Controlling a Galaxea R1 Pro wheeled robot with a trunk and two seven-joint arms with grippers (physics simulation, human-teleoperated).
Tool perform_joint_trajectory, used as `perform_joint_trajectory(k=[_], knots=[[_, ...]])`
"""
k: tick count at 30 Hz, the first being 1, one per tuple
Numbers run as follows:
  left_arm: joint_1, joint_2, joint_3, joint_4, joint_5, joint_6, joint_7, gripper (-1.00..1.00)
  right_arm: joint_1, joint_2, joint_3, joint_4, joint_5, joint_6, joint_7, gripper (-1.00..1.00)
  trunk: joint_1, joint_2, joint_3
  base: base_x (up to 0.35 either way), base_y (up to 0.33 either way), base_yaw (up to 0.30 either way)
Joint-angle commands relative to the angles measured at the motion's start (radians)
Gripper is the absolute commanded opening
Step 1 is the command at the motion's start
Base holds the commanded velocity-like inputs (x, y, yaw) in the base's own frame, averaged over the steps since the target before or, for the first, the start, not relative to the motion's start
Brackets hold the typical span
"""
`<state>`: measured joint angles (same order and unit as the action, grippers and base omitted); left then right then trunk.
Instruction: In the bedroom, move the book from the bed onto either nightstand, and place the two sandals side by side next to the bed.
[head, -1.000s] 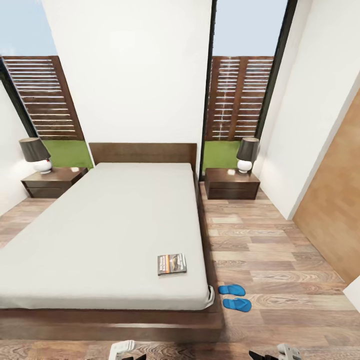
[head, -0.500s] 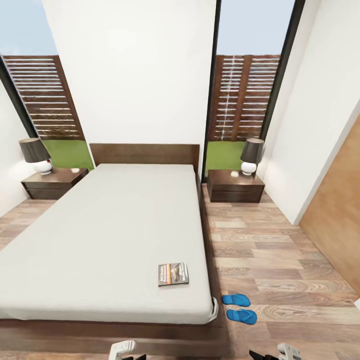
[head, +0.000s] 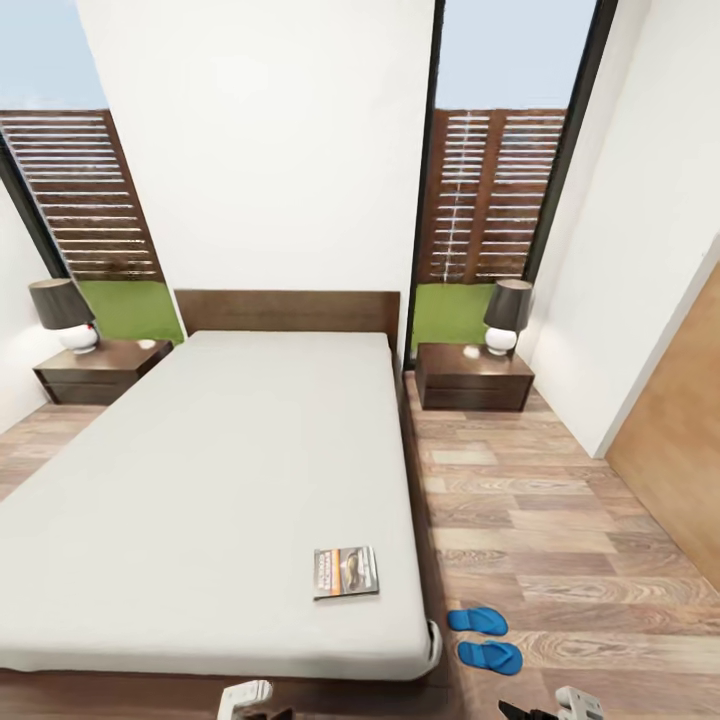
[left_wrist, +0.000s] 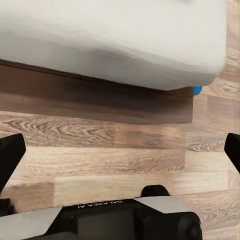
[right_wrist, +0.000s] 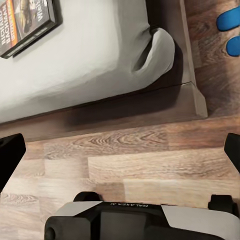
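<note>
Book (head: 346, 572) on bed (head: 220, 470) corner, sandals (head: 484, 638) seemingly paired on floor beside

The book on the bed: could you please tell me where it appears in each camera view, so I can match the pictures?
Head view: the book lies flat on the mattress near the bed's foot-end corner, on the side toward the sandals.
Left wrist view: not in it.
Right wrist view: partly cropped at a picture corner, lying on the mattress.
Shared landmark: the rounded mattress corner over the dark frame.
</note>
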<state>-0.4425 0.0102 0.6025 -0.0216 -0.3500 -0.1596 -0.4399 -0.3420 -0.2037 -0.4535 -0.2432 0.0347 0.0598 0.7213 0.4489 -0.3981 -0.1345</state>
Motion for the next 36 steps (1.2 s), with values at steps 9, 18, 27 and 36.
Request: perform_joint_trajectory(k=[9, 18, 27, 36], knots=[[-0.001, 0.001, 0.008, 0.002, -0.011, -0.005, -0.002, 1.00, -0.001, 0.001, -0.008, -0.001, 0.004, 0.006, 0.006, 1.00, 0.001, -0.002, -0.002, 0.216, 0.000, 0.000], [-0.001, 0.001, 0.008, 0.001, -0.012, -0.006, -0.005, 1.00, -0.001, 0.000, -0.008, -0.001, 0.004, 0.006, 0.007, 1.00, 0.001, -0.002, -0.002, 0.004, 0.000, 0.000], [-0.012, 0.001, 0.004, -0.086, -0.012, 0.006, -0.077, 1.00, -0.002, 0.000, -0.008, -0.001, 0.004, 0.006, 0.003, 1.00, 0.001, -0.002, -0.002, 0.000, 0.000, 0.000], [-0.098, -0.147, -0.001, -0.568, -0.009, 0.403, -0.195, 1.00, -0.001, 0.000, -0.008, -0.001, 0.004, 0.006, 0.003, 1.00, 0.001, -0.002, -0.002, 0.000, 0.000, 0.000]])
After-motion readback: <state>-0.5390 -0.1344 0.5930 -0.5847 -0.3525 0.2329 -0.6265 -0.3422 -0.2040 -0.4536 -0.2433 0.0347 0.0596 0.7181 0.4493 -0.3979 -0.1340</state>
